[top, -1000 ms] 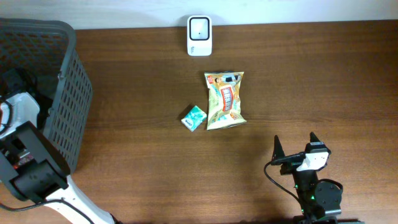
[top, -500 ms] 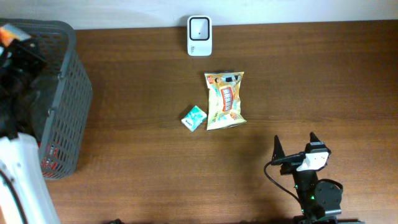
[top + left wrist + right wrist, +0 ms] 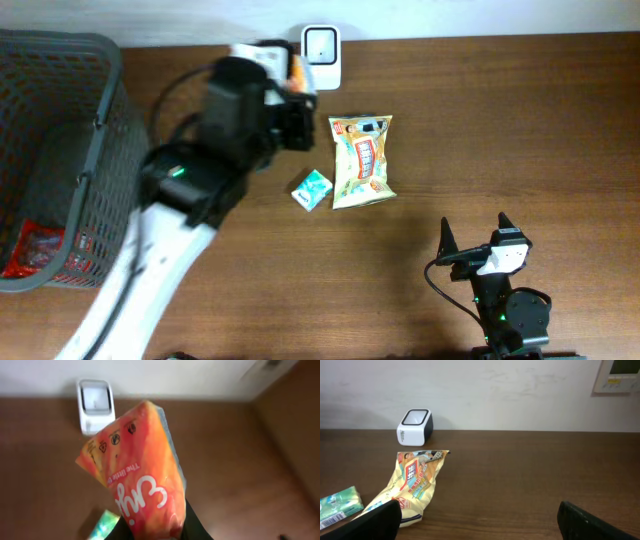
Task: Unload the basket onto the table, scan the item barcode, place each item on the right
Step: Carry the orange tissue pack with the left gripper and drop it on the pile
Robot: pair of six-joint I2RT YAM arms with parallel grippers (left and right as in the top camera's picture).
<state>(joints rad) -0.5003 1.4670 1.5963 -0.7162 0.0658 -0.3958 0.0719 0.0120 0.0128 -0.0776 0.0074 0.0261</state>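
My left gripper [image 3: 291,88] is shut on an orange-red snack packet [image 3: 137,470] with white lettering, which stands up between the dark fingers. It hangs just left of the white barcode scanner [image 3: 321,57], and only a sliver of the packet [image 3: 297,69] shows from overhead. In the left wrist view the scanner [image 3: 95,405] sits beyond the packet's top, against the wall. My right gripper [image 3: 475,243] rests open near the table's front edge, with nothing between its fingers.
A yellow snack bag [image 3: 362,160] and a small green packet [image 3: 312,189] lie on the brown table below the scanner. A dark mesh basket [image 3: 100,150] stands at the left edge with a red item [image 3: 25,250] inside.
The left arm has swung out of the basket and across to the scanner, carrying the orange-red packet. The right arm has not moved.
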